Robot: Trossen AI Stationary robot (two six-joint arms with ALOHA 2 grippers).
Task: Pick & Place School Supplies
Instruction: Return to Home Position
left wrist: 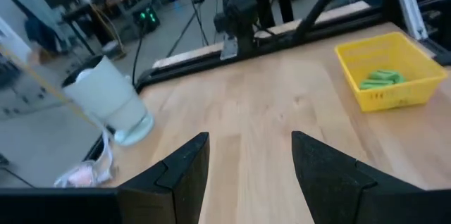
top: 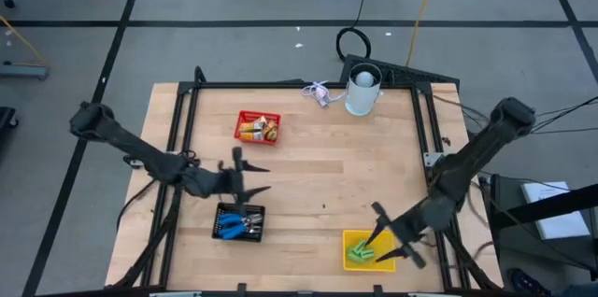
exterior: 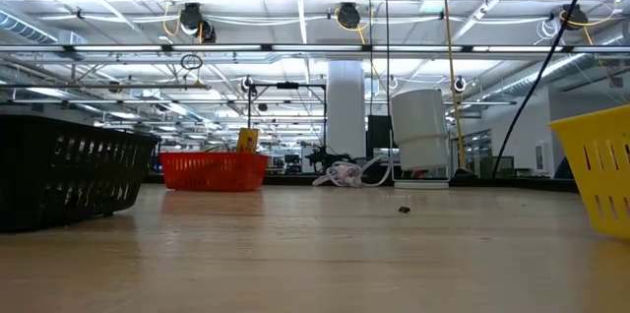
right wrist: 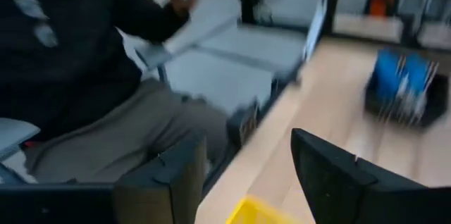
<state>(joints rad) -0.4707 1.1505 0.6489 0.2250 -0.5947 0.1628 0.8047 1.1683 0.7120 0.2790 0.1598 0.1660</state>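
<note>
Erasers (top: 360, 255), bright green, are lying in the yellow bin (left wrist: 386, 98) at the counter's (top: 318, 176) 5 o'clock. The right gripper (right wrist: 246, 136) is hovering over that bin's 1 o'clock corner, its fingers half open and holding nothing. Blue scissors (top: 245, 227) are sitting in the black basket (exterior: 59, 170) at 7 o'clock, with the left gripper (left wrist: 250, 136) hanging just at its 12 o'clock, fingers half open and empty. Orange sticks (top: 254, 130) are resting in the red basket (exterior: 212, 170) at 11 o'clock. The cup (top: 363, 93) is standing at 1 o'clock.
</note>
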